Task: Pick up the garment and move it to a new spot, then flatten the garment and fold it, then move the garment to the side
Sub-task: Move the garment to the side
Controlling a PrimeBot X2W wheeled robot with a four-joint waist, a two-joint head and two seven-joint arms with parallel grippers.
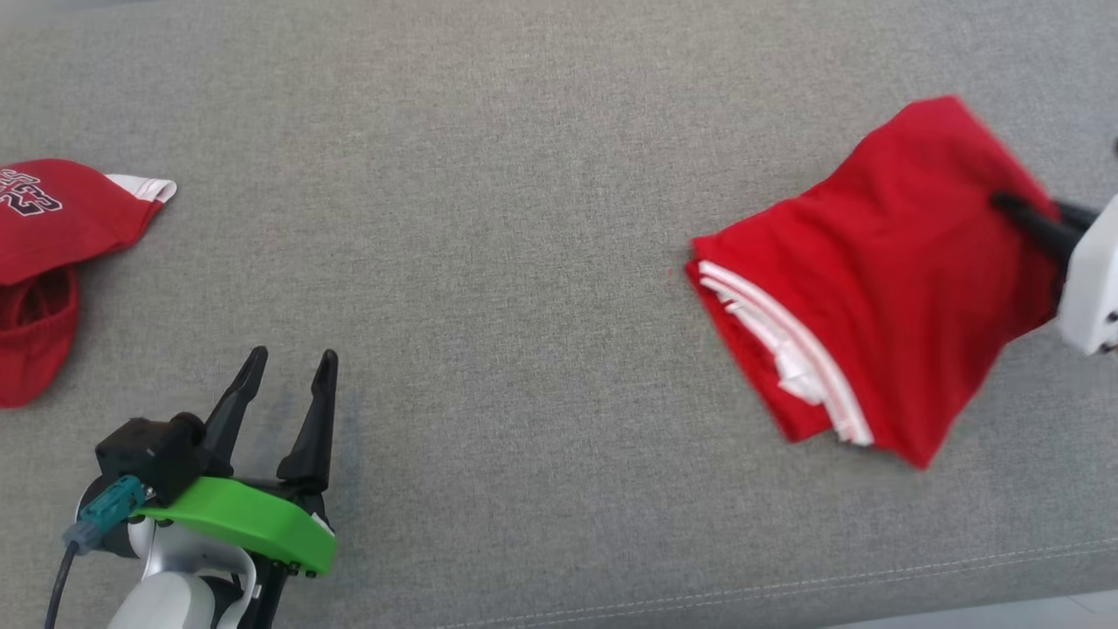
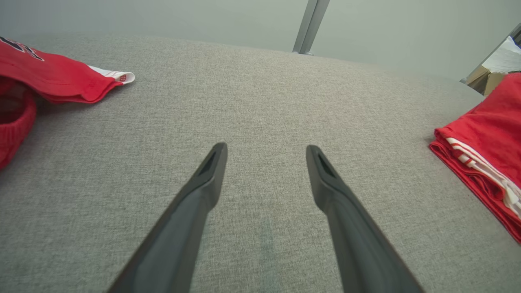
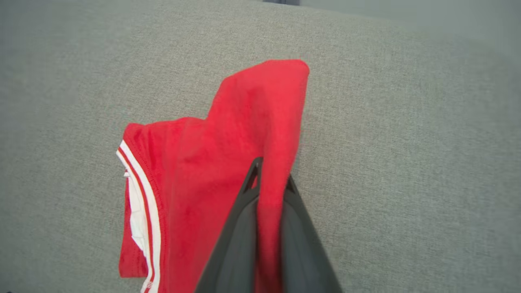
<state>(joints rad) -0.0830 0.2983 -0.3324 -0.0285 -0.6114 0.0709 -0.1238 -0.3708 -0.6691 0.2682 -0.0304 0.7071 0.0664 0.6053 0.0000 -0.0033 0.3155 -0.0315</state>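
Observation:
The garment (image 1: 873, 279) is a folded red piece with white trim, lying at the right on the grey fabric surface (image 1: 524, 218). My right gripper (image 1: 1004, 205) comes in from the right edge and is shut on the garment's right-hand fold. In the right wrist view the red cloth (image 3: 228, 162) is pinched between the two dark fingers (image 3: 244, 228) of the right gripper (image 3: 272, 173) and lifts into a peak. My left gripper (image 1: 293, 356) stands open at the lower left with nothing between its fingers. The left wrist view shows the left gripper (image 2: 266, 147) over bare fabric, the garment (image 2: 492, 122) far to its right.
Another red garment with dark lettering and a white cuff (image 1: 61, 210) lies at the far left, with a second red piece (image 1: 35, 341) below it. The surface's stitched front edge (image 1: 961, 568) runs along the bottom right. A metal post (image 2: 309, 24) stands beyond the far edge.

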